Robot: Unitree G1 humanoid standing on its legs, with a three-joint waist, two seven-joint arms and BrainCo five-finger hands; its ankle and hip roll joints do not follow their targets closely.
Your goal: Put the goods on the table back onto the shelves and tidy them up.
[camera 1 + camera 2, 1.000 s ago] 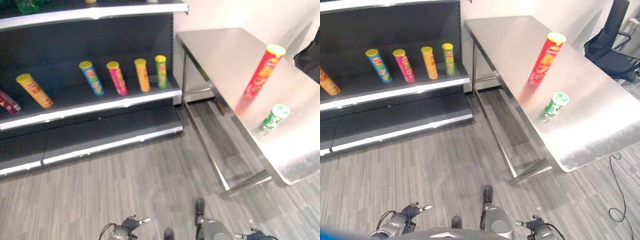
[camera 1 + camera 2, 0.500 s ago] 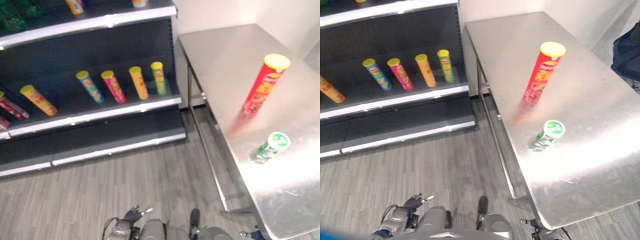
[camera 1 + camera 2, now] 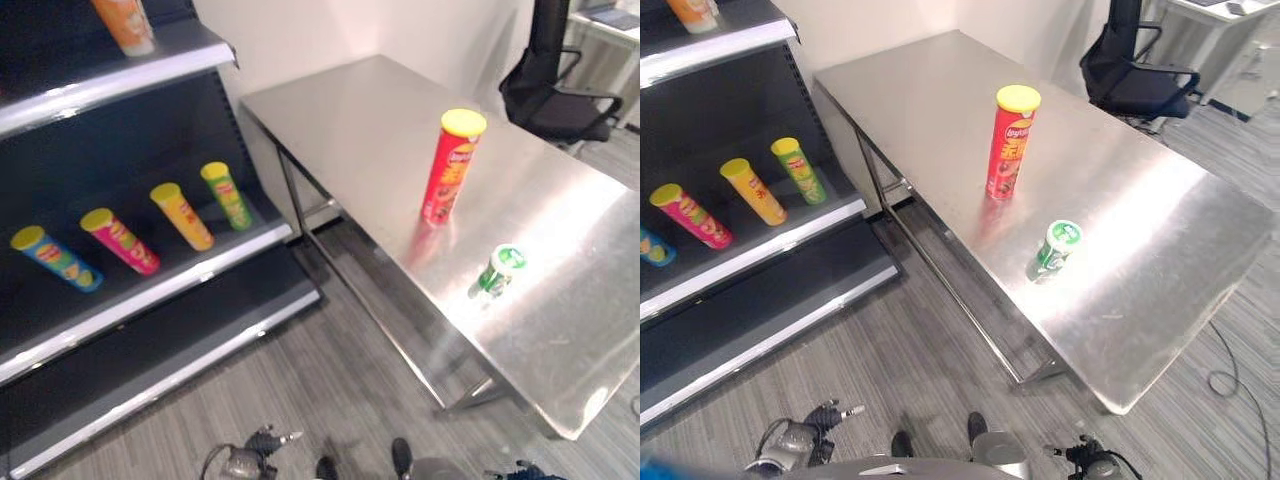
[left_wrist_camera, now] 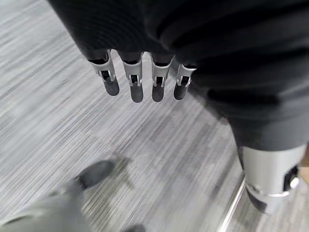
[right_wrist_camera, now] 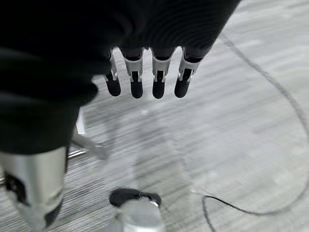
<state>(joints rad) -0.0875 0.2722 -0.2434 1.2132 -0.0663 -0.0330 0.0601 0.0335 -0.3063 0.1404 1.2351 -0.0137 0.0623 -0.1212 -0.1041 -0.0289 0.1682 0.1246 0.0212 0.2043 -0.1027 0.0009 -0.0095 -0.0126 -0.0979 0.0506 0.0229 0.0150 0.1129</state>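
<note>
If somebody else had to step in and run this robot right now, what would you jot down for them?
Left hand: open, fingers straight, hanging over the floor, holding nothing.
Right hand: open, same, holding nothing.
On the steel table: a tall red can standing upright, and a short green can nearer the robot, apart from it.
On the shelf: blue can, pink can, orange can and green can in a row. Another orange can stands on the shelf above.
Done: nothing picked up from the table yet.
Left: carry both table cans to the shelves, then straighten the rows.
</note>
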